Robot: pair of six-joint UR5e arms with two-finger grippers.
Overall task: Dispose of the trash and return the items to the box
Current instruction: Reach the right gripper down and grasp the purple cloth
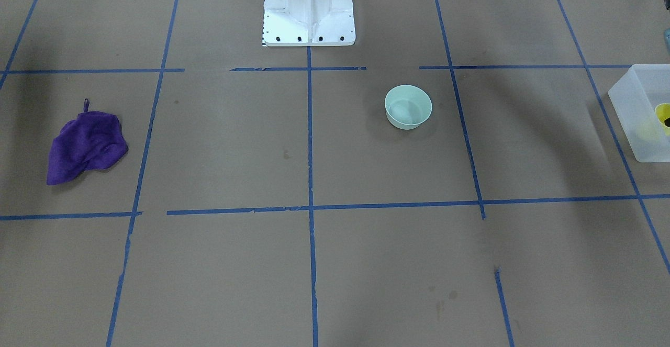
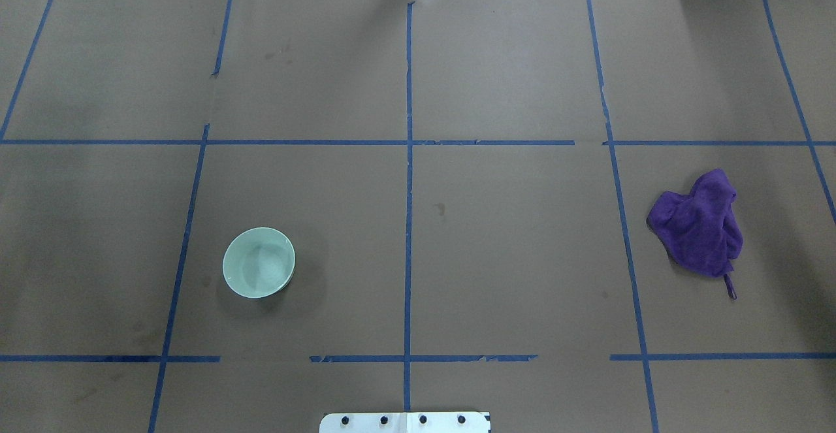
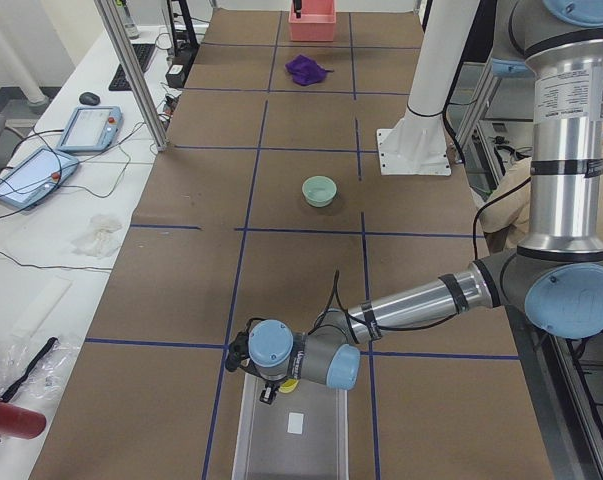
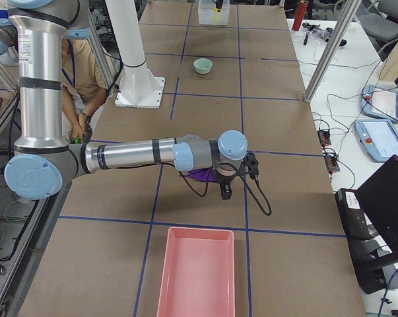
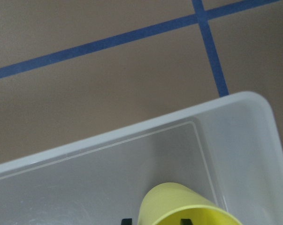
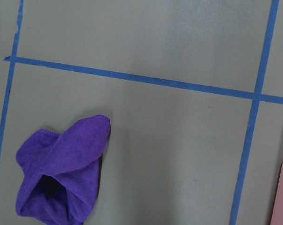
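The yellow cup [image 5: 183, 208] is inside the frosted box [image 5: 108, 154], near its corner. My left gripper [image 5: 155, 221] shows only as two dark fingertips, one inside the cup's rim and one outside it, opening around the cup wall. The box [image 1: 636, 111] and the cup [image 1: 662, 116] sit at the front-facing view's right edge. The mint-green bowl [image 2: 258, 262] stands upright and empty on the table on my left side, far from both grippers. My right gripper [image 4: 224, 190] hovers beside a purple cloth [image 4: 200, 175]. I cannot tell whether it is open or shut.
The purple cloth [image 2: 699, 227] lies crumpled on my right side. A pink tray [image 4: 197, 274] lies at the right end of the table beyond the cloth. The white robot base [image 1: 309, 12] stands at the table's middle edge. Blue tape lines cross the brown table.
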